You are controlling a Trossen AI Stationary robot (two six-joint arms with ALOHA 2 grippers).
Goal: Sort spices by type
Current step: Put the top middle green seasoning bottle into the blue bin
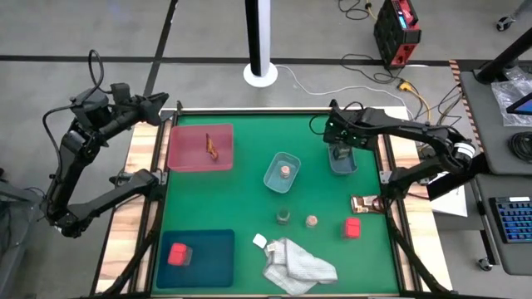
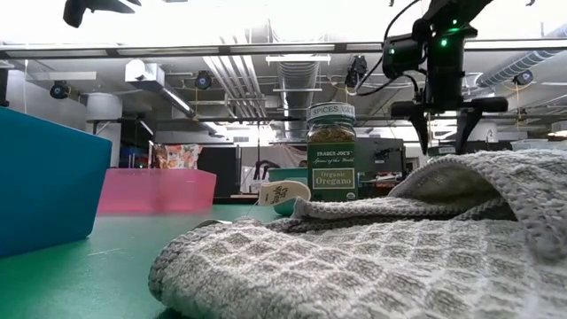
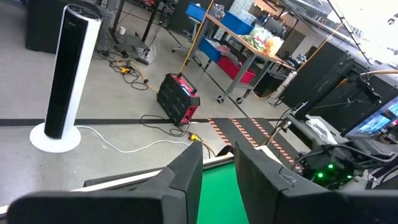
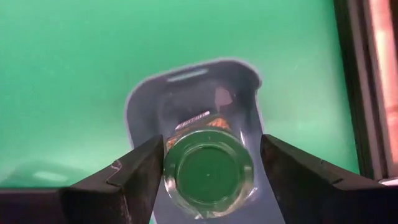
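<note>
- Right gripper (image 4: 208, 171): positioned over the bluish translucent tub (image 1: 342, 159) near the right edge of the green table mat (image 1: 249, 191). Its fingers stand wide, one on each side of a dark green-lidded glass jar (image 4: 208, 173). The left finger appears to be at the glass; a gap shows at the right finger. The jar sits inside this tub.
- Left gripper (image 3: 217, 180): raised off the table beyond the far left corner, fingers parted by a narrow gap, holding nothing.
- Second bluish tub (image 1: 282, 172), mat centre: contains one tan-topped little jar (image 1: 285, 170).
- Pink flat tray (image 1: 199, 147), far left of the mat: carries one brown foil sachet (image 1: 211, 147).
- Teal flat tray (image 1: 196, 256), near left corner: carries one bright red block (image 1: 178, 254).
- Loose on the mat:
  - second dark green oregano jar (image 2: 331, 151), upright, just beyond the cloth
  - second tan-topped jar (image 1: 311, 221), just beside it
  - second red block (image 1: 353, 227), nearer the right edge
  - second brown sachet (image 1: 364, 203), at the right edge
- White-grey waffle cloth (image 1: 298, 264): crumpled at the near edge of the mat.
</note>
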